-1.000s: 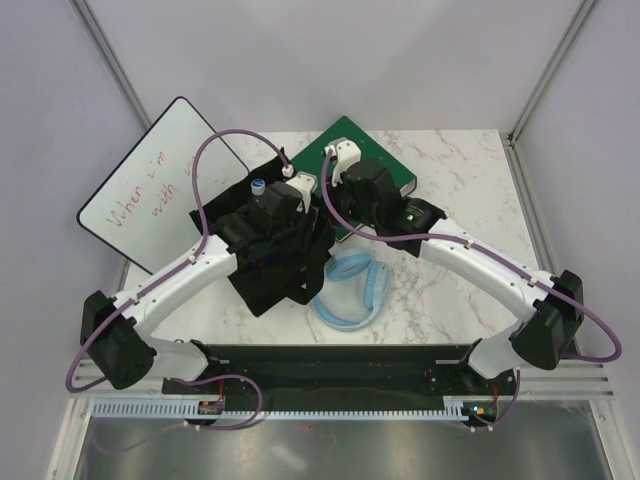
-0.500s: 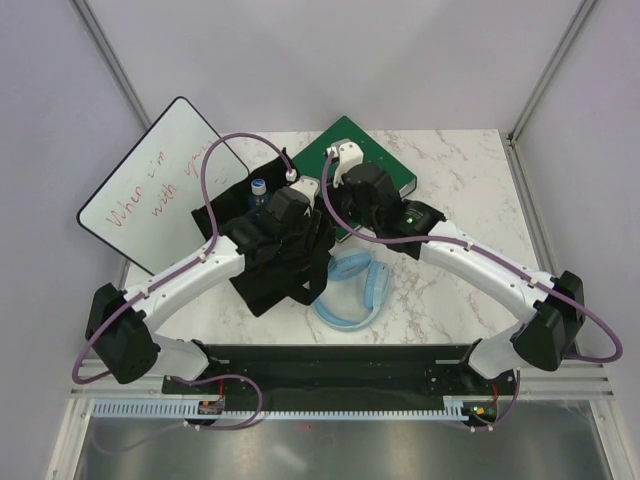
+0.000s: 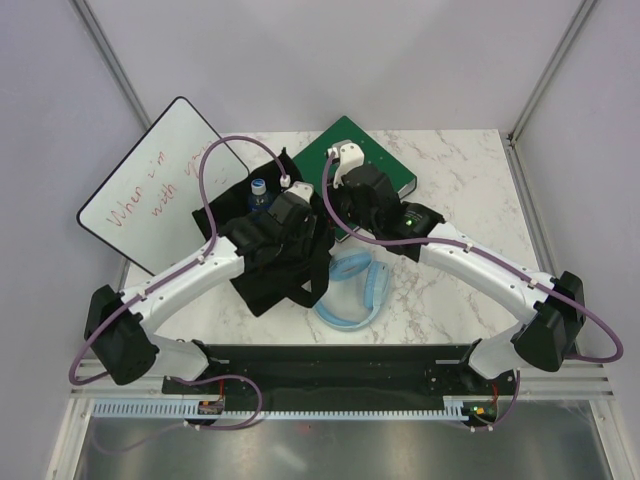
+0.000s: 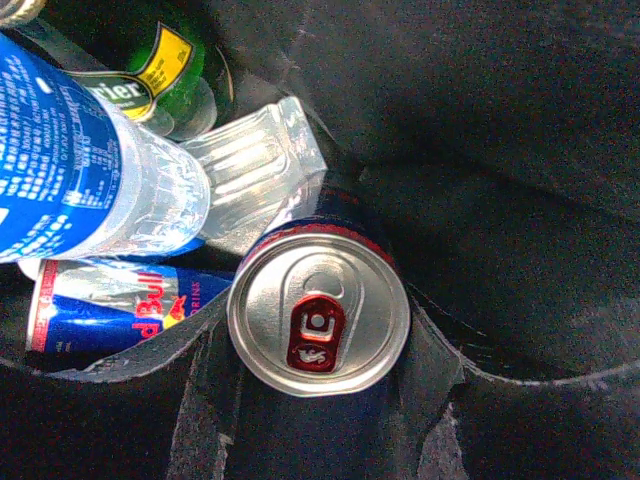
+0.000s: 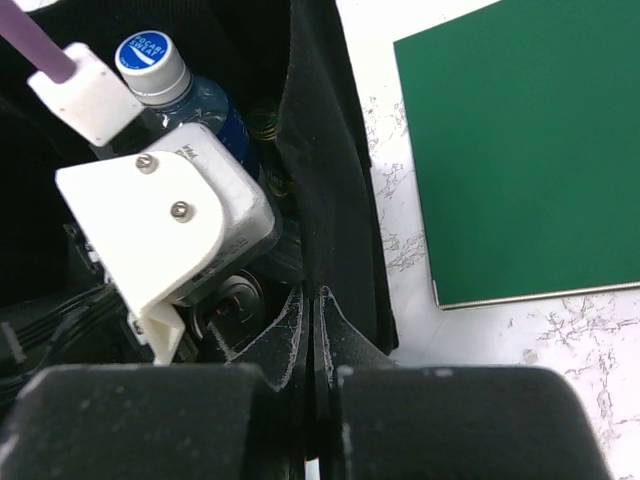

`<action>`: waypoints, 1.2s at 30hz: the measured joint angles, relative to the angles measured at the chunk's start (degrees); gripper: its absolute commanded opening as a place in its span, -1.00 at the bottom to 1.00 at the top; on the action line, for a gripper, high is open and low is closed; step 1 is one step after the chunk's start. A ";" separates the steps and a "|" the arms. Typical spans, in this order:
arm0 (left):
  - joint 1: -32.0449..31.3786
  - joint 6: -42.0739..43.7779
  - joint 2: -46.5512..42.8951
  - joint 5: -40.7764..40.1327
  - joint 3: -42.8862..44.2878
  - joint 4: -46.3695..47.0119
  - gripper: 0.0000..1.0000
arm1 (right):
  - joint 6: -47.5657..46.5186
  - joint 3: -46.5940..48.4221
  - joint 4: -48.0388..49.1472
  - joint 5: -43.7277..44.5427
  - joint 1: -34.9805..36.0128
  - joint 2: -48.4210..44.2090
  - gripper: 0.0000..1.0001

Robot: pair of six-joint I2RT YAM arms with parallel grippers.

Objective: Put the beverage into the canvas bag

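Note:
The black canvas bag lies left of the table's centre with its mouth open. My left gripper reaches into that mouth. In the left wrist view it is shut on a blue beverage can with a silver top and red tab, held upright inside the bag. My right gripper is shut on the bag's right rim; the right wrist view shows its jaws pinching the black fabric.
Inside the bag are a blue-labelled water bottle, a Red Bull can on its side and a green bottle. A green binder, a whiteboard and light blue headphones surround the bag.
My left gripper has moved lower into the bag's mouth with the can. The right gripper has kept its hold on the rim.

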 measured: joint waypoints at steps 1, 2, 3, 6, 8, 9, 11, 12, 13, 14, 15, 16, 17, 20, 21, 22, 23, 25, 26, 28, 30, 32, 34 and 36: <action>-0.09 -0.17 0.31 -0.26 0.17 -0.13 -0.95 | 0.02 0.00 0.02 -0.02 0.02 0.00 -1.00; -0.15 -0.35 0.63 -0.46 0.20 -0.20 -0.95 | 0.04 0.00 0.02 -0.02 0.02 0.00 -1.00; -0.20 -0.66 1.05 -0.52 0.20 -0.39 -0.95 | 0.07 0.00 0.02 -0.04 0.00 0.00 -1.00; -0.22 -1.73 2.40 -0.70 -0.61 -1.18 -0.95 | 0.33 0.00 0.28 -0.09 0.00 -0.02 -1.00; -0.24 -2.34 2.82 -1.20 -1.79 -1.88 -0.95 | 0.42 0.00 0.46 -0.09 0.00 -0.04 -1.00; -0.20 -2.54 2.89 -1.62 -2.23 -2.19 -0.95 | 0.42 0.00 0.50 -0.09 0.00 -0.04 -1.00; -0.17 -3.10 2.89 -2.21 -3.04 -2.71 -0.95 | 0.42 0.00 0.50 -0.09 0.00 -0.09 -1.00; -0.17 -3.45 2.89 -2.45 -3.23 -2.78 -0.95 | 0.42 0.00 0.52 -0.09 0.00 -0.09 -1.00; -0.17 -3.82 2.89 -2.58 -3.37 -2.82 -0.95 | 0.42 0.00 0.52 -0.09 0.00 -0.11 -1.00; -0.17 -4.22 2.89 -2.82 -3.45 -2.86 -0.93 | 0.42 0.00 0.52 -0.07 0.00 -0.11 -1.00; -0.17 -4.57 2.89 -2.95 -3.50 -2.93 -0.92 | 0.42 0.00 0.52 -0.07 0.00 -0.11 -1.00; -0.17 -4.81 2.91 -2.97 -3.58 -2.93 -0.90 | 0.42 -0.02 0.57 -0.07 0.00 -0.13 -1.00; -0.17 -5.01 2.93 -2.99 -3.67 -2.93 -0.89 | 0.42 -0.07 0.61 -0.07 0.00 -0.13 -1.00; -0.17 -5.40 3.67 -3.34 -3.69 -2.93 -0.86 | 0.42 -0.33 0.96 -0.09 0.00 -0.22 -1.00; -0.17 -5.44 4.07 -3.52 -3.69 -2.91 -0.83 | 0.42 -0.35 1.01 -0.09 0.00 -0.24 -1.00; -0.17 -5.46 4.50 -3.78 -3.69 -2.86 -0.79 | 0.42 -0.42 1.11 -0.09 0.00 -0.26 -1.00; -0.17 -5.49 4.76 -4.07 -3.67 -2.67 -0.72 | 0.42 -0.46 1.11 -0.13 0.00 -0.28 -1.00; -0.20 -5.53 4.87 -4.35 -3.67 -2.51 -0.64 | 0.42 -0.48 1.20 -0.26 0.00 -0.31 -1.00; -0.20 -5.55 4.94 -4.37 -3.67 -2.49 -0.51 | 0.42 -0.50 1.22 -0.33 0.00 -0.31 -1.00; -0.20 -5.60 4.96 -4.42 -3.67 -2.47 -0.36 | 0.42 -0.52 1.27 -0.42 0.00 -0.31 -1.00; -0.20 -5.68 4.94 -4.42 -3.67 -2.47 -0.30 | 0.39 -0.52 1.29 -0.50 0.00 -0.31 -1.00; -0.20 -5.75 4.83 -4.39 -3.67 -2.54 -0.14 | 0.39 -0.52 1.31 -0.50 0.00 -0.31 -1.00; -0.20 -5.77 4.63 -4.33 -3.67 -2.64 -0.05 | 0.39 -0.52 1.33 -0.50 0.00 -0.33 -1.00; -0.20 -5.90 4.52 -4.22 -3.67 -2.91 0.05 | 0.39 -0.52 1.36 -0.50 0.00 -0.35 -1.00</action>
